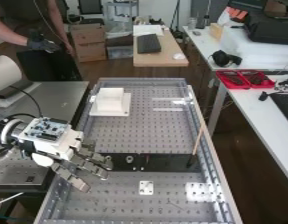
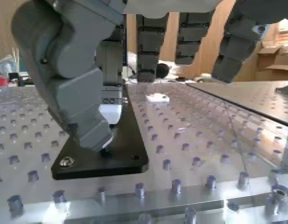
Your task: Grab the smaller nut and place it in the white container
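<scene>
At the metal bench's (image 1: 115,192) near left, a dark grey robotic hand (image 1: 76,157), fingers parted, hangs over a flat black bar (image 1: 164,163), the boxy white container (image 1: 110,94) well beyond.

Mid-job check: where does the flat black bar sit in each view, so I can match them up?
High view: the black bar runs across the lower part, its left end by the hand.
Wrist view: the black bar has its near end in the foreground, by the thumb, and runs away from the camera.
Shared landmark: the small white plate beside the bar.
</scene>
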`<state>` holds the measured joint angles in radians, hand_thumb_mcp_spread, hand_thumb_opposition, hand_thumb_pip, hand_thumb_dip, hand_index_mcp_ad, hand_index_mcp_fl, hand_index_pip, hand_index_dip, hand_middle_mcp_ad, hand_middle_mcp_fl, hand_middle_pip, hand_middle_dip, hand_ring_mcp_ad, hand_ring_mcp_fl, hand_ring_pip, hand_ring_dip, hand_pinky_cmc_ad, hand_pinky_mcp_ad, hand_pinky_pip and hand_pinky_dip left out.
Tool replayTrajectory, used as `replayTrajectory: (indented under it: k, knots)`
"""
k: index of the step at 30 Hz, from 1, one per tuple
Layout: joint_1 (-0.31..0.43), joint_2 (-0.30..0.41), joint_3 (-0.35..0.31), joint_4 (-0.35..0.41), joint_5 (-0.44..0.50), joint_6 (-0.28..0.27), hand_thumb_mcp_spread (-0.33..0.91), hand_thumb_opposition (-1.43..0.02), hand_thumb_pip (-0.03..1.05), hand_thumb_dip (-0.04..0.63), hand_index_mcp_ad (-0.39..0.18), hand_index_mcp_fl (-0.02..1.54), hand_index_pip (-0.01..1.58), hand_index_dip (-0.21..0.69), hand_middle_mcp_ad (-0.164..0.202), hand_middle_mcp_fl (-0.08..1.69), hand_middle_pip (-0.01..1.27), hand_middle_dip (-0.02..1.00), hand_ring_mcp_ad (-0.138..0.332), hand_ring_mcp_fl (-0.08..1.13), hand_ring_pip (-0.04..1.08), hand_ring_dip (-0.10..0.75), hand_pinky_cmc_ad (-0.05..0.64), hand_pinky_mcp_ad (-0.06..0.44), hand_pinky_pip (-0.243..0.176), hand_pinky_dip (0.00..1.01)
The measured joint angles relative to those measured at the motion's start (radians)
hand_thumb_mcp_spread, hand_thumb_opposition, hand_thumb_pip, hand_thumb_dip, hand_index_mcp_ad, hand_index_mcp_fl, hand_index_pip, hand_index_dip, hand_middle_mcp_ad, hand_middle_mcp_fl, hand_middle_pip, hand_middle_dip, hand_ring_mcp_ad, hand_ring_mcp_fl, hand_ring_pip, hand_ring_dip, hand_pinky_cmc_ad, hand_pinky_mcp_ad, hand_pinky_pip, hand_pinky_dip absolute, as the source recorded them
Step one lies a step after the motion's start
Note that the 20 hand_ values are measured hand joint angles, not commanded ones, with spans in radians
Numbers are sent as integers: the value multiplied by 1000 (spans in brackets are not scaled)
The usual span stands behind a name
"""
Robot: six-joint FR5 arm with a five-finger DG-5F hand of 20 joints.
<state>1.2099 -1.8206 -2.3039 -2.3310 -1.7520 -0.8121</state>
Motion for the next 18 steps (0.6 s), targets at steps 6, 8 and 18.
replayTrajectory:
  k: [6,8,18]
  knots:
    - [-1,-5,3,1,2,1,452,-915,637,255,-218,169,1548,115,-14,213,126,318,113,12,103,152,382,311,2,269]
    - [-1,-7,4,0,3,2,452,-915,637,255,-218,169,1550,117,-14,213,126,318,113,12,103,152,382,314,2,269]
    - [1,-15,8,-4,2,5,452,-915,637,255,-218,169,1548,101,-14,213,126,318,113,12,103,152,382,314,2,272]
